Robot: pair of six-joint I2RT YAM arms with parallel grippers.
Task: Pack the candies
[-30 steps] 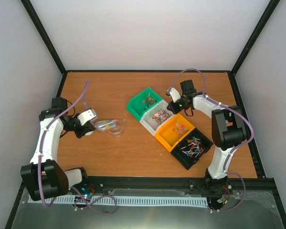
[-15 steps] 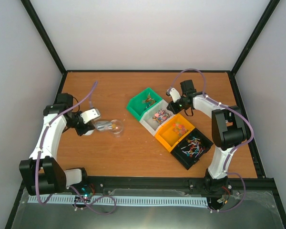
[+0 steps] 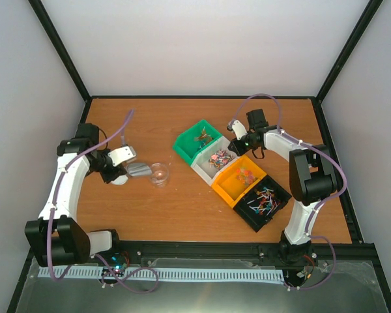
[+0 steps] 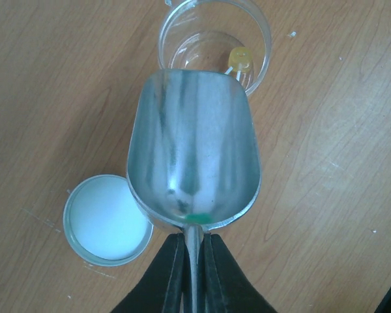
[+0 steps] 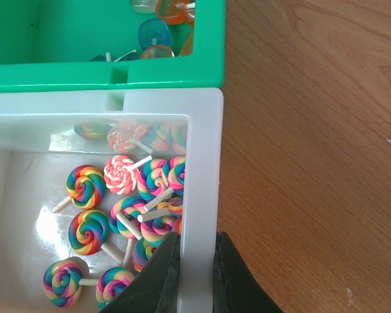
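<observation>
My left gripper (image 4: 193, 238) is shut on the thin handle of a metal scoop (image 4: 192, 156). The scoop's bowl holds only a small green speck and its lip overlaps a clear round jar (image 4: 215, 45). One yellow candy (image 4: 240, 59) lies in the jar. My right gripper (image 5: 197, 242) is shut on the side wall of the white bin (image 5: 205, 163), which holds several rainbow-swirl lollipop candies (image 5: 124, 208). In the top view the scoop (image 3: 138, 171) and the jar (image 3: 159, 175) sit at centre left, and the right gripper (image 3: 238, 140) is at the bins' far end.
A white round lid (image 4: 107, 218) lies beside the scoop. Bins stand in a diagonal row: green bin (image 3: 182, 145), white bin (image 3: 201, 169), orange bin (image 3: 223, 186), black bin (image 3: 251, 220), each holding candies. Black frame rails border the wooden table.
The left arm's elbow has swung back and its wrist has turned, so the scoop has drawn slightly away from the jar. The right arm has not moved.
</observation>
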